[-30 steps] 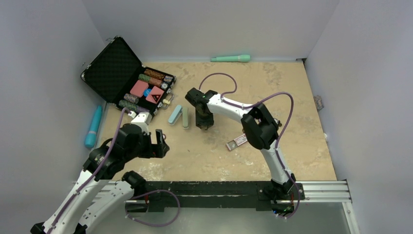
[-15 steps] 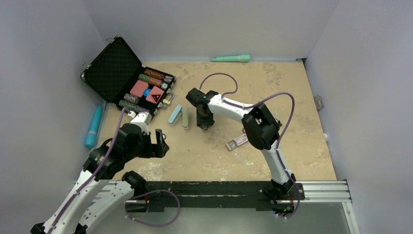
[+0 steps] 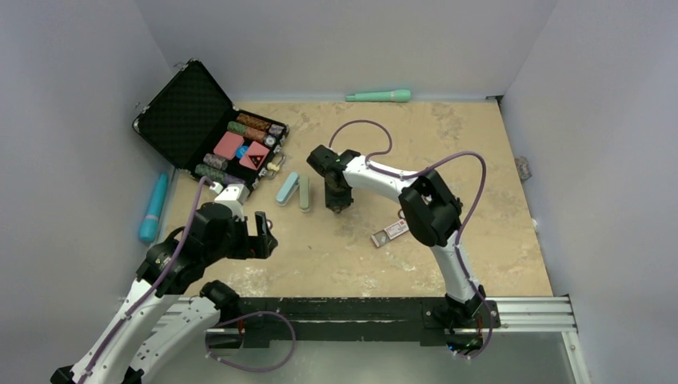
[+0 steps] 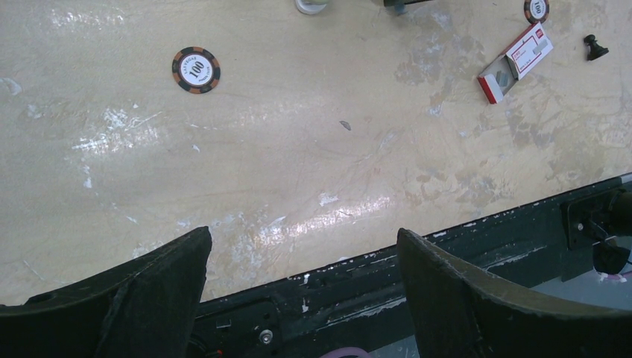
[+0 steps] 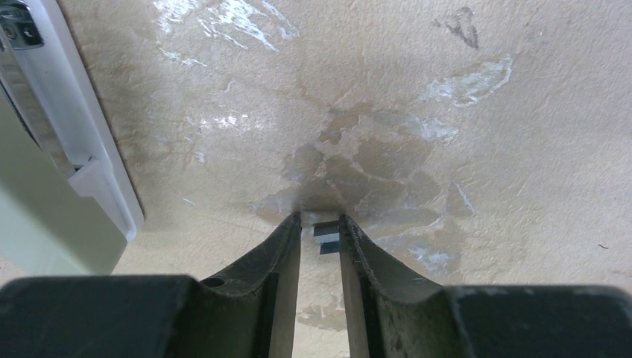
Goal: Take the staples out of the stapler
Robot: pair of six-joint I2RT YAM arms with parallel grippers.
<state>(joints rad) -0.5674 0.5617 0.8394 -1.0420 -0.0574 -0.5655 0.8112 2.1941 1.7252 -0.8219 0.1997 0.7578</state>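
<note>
The tabletop [image 3: 448,144] carries an open case [image 3: 180,112] beyond and to the left of the stapler [image 3: 288,188], which lies swung open near the middle, its two long halves side by side. The left fingers [image 4: 171,291] hang wide apart and empty, near and to the left of the stapler. The right fingers [image 5: 287,283] point straight down just to the right of the stapler. They stand nearly together, one on each side of the staples [image 5: 326,237], though I cannot tell if they truly pinch. A box [image 3: 390,232] lies further right of the stapler and nearer the arms. The staples are a short grey strip, flat on the tabletop just beside the stapler and no longer in it. The strip is probably very light, smooth and brittle, a glued row that may snap or shed pieces under a hard squeeze. It is best taken across its narrow width near the middle, with gentle pressure and the tips low against the surface. The stapler looks stiff, light and likely to slide if nudged.
</note>
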